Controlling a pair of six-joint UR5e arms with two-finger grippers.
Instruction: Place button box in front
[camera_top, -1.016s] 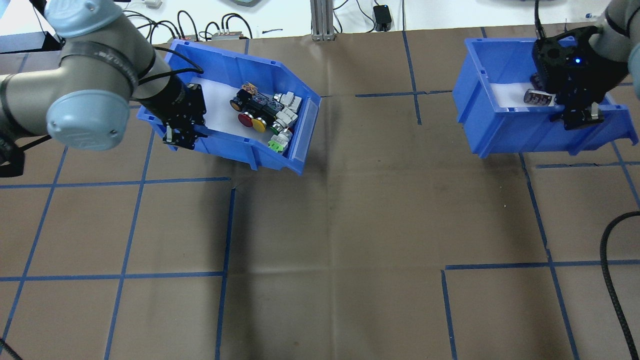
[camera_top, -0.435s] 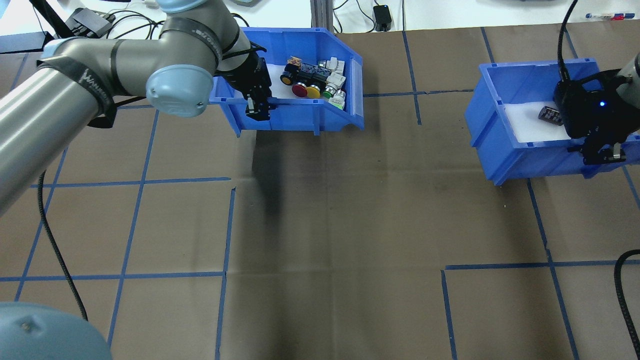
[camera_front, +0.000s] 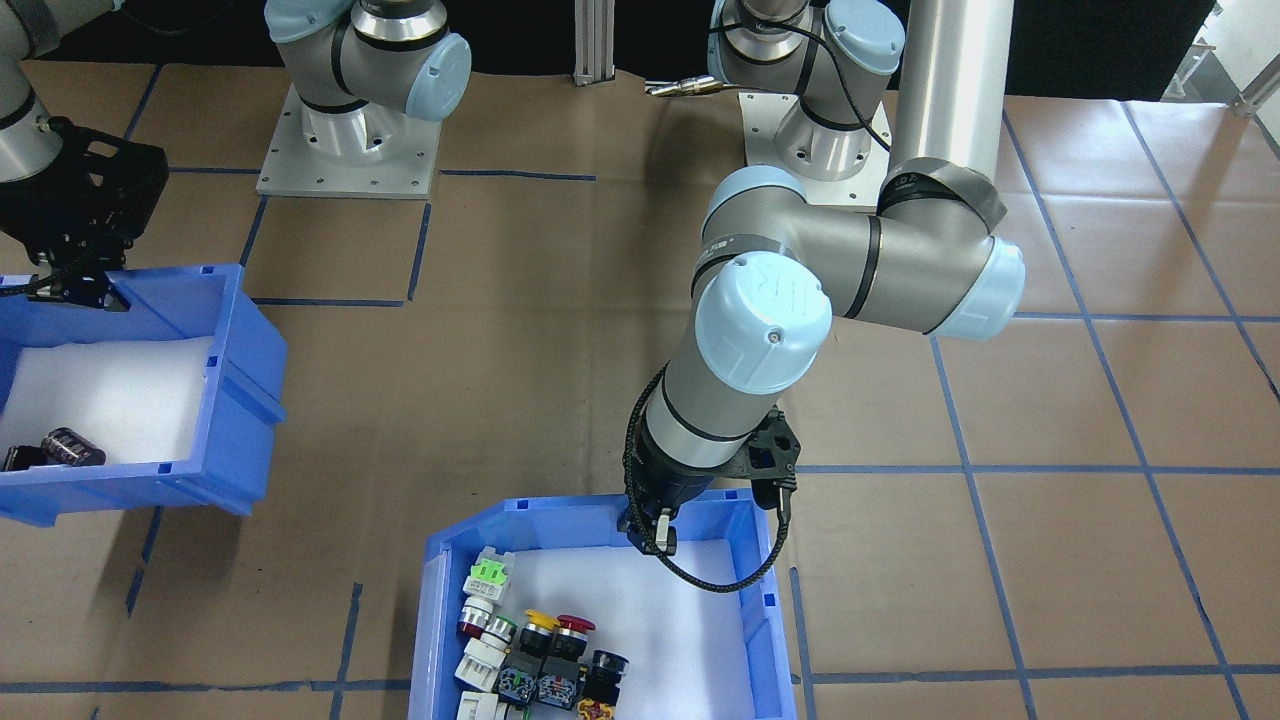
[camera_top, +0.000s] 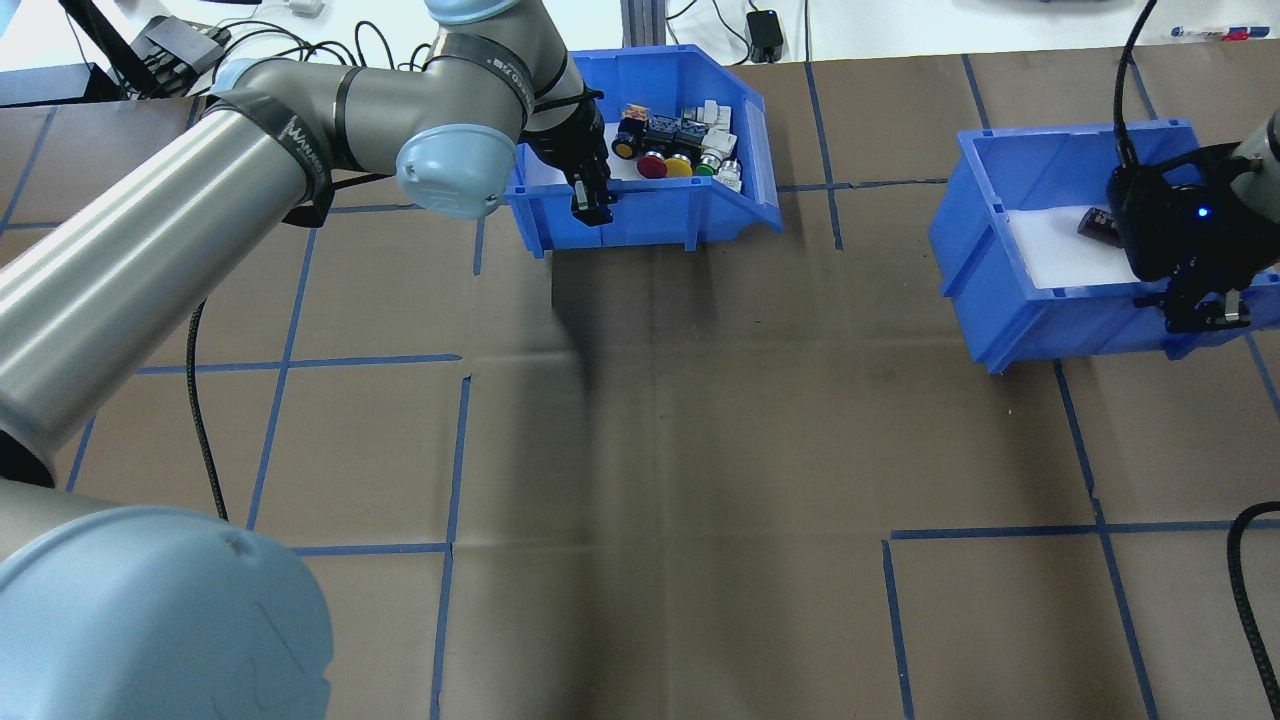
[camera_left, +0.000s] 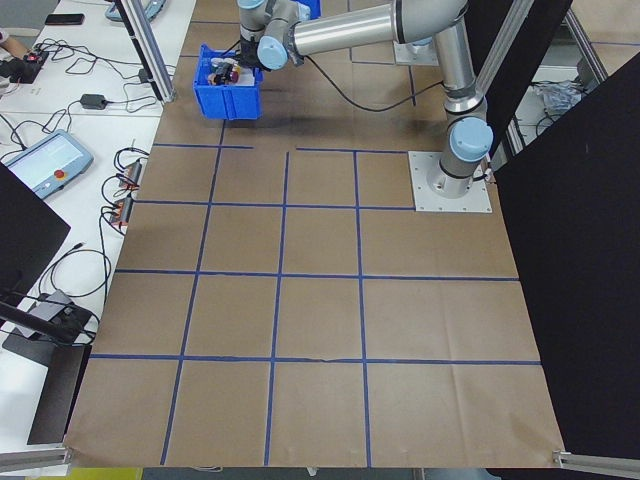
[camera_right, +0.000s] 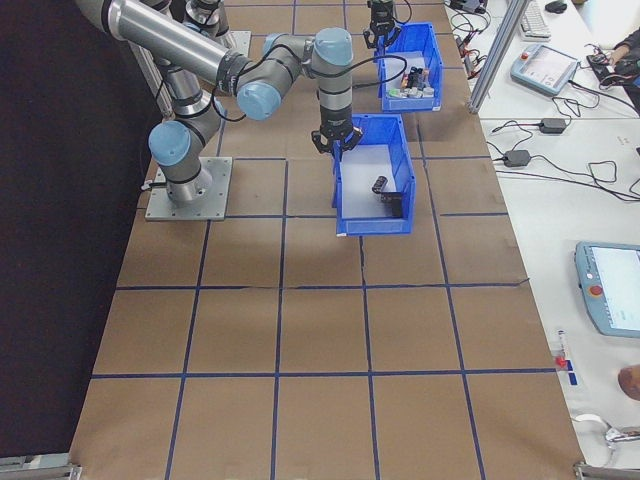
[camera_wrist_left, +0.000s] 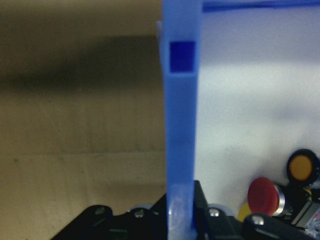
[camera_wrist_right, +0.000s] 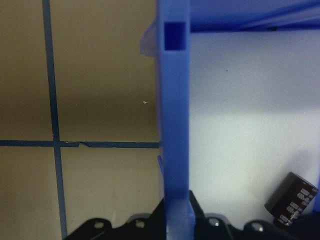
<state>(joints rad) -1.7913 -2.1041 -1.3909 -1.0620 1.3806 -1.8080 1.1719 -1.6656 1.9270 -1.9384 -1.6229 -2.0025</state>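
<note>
Clamped on the near wall of the button box (camera_top: 650, 215) is the left gripper (camera_top: 590, 205), the box being held at the desk's (camera_top: 660, 450) far edge. The second blue bin's (camera_top: 1040, 310) near wall is pinched by the right gripper (camera_top: 1200, 310).

The left arm (camera_top: 150, 270) is stretching far forward across the table, its gripper (camera_top: 592, 203) pointing down and pinching a bin wall (camera_wrist_left: 180, 130). The right arm (camera_right: 255, 75) is reaching out with its gripper (camera_top: 1200, 308) clamping another bin's wall (camera_wrist_right: 175, 125).
</note>
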